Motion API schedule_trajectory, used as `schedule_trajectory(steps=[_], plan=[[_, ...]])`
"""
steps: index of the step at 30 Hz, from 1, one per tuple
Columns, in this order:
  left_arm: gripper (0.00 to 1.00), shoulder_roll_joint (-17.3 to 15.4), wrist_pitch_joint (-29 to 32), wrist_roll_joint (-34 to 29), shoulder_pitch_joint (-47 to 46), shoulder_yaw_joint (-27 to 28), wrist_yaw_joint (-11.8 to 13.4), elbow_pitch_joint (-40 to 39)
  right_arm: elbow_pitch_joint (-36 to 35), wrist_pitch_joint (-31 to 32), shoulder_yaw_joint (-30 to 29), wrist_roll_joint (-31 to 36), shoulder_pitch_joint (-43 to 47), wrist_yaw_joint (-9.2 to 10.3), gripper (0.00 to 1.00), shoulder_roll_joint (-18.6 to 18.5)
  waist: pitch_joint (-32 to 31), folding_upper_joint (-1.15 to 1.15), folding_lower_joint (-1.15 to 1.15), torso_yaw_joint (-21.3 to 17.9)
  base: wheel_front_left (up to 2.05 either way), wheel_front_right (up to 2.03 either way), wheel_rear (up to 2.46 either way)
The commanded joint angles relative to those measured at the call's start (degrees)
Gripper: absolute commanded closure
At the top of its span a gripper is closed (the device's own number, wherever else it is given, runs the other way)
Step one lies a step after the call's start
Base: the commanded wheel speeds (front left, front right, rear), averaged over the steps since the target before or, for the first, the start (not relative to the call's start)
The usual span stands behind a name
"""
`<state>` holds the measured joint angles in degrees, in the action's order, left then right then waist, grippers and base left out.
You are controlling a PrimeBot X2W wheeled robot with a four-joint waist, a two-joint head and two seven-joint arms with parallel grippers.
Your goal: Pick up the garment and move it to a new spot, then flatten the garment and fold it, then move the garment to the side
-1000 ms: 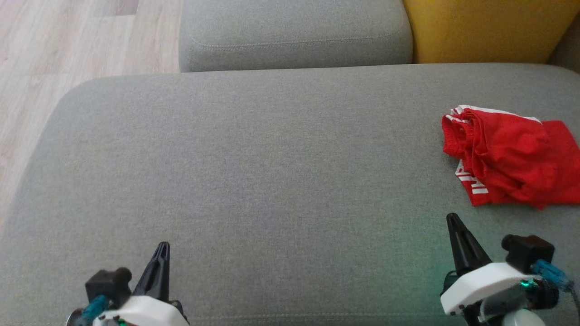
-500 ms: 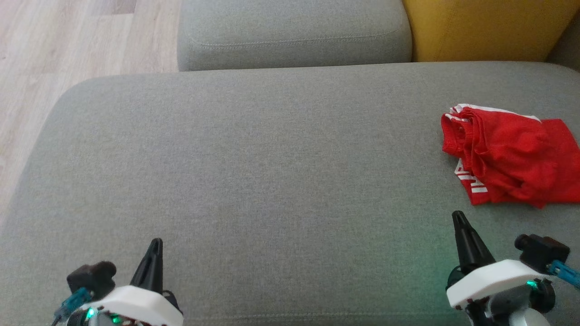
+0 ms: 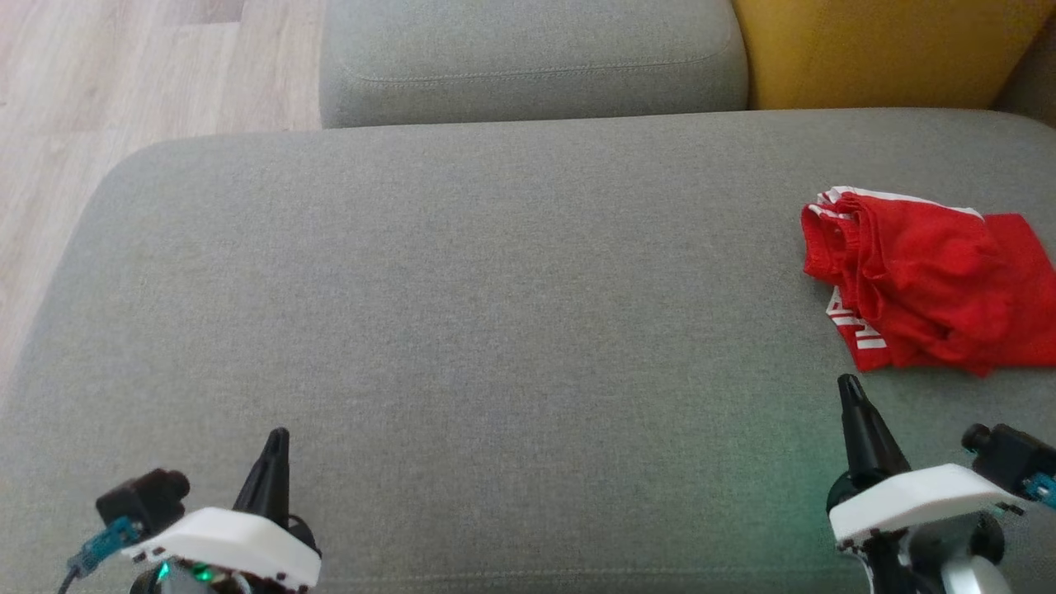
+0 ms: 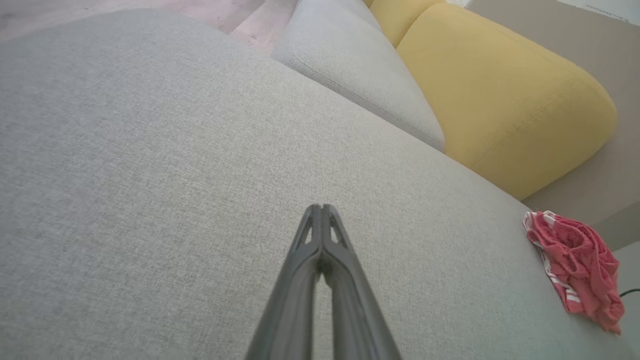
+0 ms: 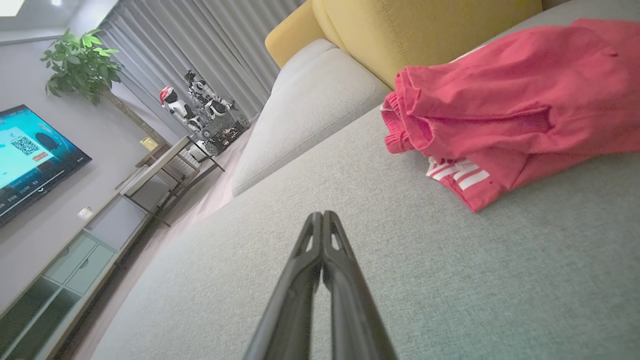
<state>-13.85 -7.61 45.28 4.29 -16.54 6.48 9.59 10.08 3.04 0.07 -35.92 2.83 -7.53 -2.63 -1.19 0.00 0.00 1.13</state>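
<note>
Lying crumpled at the right of the seat point(image 3: 495, 289), red shorts point(image 3: 924, 280) with white stripes stretch left to right, waistband leftward; the left gripper point(image 3: 279, 435) and right gripper point(image 3: 848, 383) have fingers pressed together, empty

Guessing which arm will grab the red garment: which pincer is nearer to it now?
Right. The right pincer sits just short of the red garment, a strip of grey cushion between them; the left pincer is far off across the cushion, at the head view's lower left.
</note>
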Motion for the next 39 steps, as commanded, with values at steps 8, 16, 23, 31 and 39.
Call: schedule_trajectory(steps=[8,16,23,31,39], plan=[[1.00,0.45,1.06,5.12,-4.11,3.46,-1.65,-1.00,-1.13,0.24,-0.33,-6.23,-3.49,0.02,1.00,-0.94,0.13,0.00,0.00,-0.10,0.00,0.00,0.00],[1.00,1.39,2.25,9.66,-4.75,5.29,-2.94,-0.46,-0.61,0.42,-0.79,-11.61,-4.05,0.02,1.00,-1.01,0.26,0.00,0.00,-0.21,0.00,0.00,0.00],[1.00,2.23,3.30,13.61,-5.32,6.91,-4.06,0.03,-0.16,0.59,-1.21,-16.31,-4.54,0.02,1.00,-1.05,0.37,0.00,0.00,-0.30,0.00,0.00,0.00],[1.00,3.20,4.52,18.09,-5.96,8.78,-5.34,0.59,0.36,0.80,-1.70,-21.63,-5.10,0.02,1.00,-1.09,0.50,0.00,0.00,-0.41,0.00,0.00,0.00],[1.00,4.19,5.76,22.60,-6.62,10.68,-6.63,1.16,0.88,1.02,-2.22,-26.99,-5.66,0.03,1.00,-1.12,0.63,0.00,0.00,-0.52,0.00,0.00,0.00]])
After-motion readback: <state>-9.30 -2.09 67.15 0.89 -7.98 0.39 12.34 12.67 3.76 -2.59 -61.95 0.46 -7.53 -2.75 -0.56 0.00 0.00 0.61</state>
